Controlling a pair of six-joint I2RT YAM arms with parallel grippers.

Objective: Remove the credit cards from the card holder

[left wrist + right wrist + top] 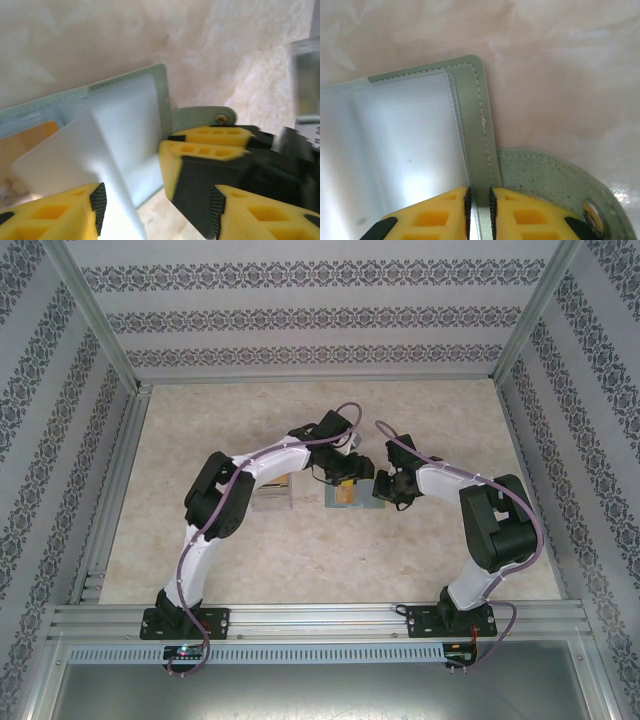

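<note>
the right hand (479,210) is clenched on the card holder (420,130). the stitched grey-green border is pinched between its two fingers, just beside the snap tab (545,185). the holder is thus pinned, opened out, against the surface (560,60).

the left hand (157,207) is poised over the holder's other panel and is released, its fingers set wide apart. a pale sheet (75,155) is raised at a tilt beside one of them. whether it is a card washed out by glare or a lifted pocket flap cannot be told.

a yellow-orange credit card (30,137) is seen lodged in a pocket on the side of the holder away from the tab. in the clear pocket (395,150) next to the pinched border, nothing coloured can be made out through the glare. a clear box (272,495) is set to the left of the holder, near it, with something orange and dark inside.

the task is judged to be in its early part. the holder is opened and steadied, but at least one card is yet to be drawn out.
</note>
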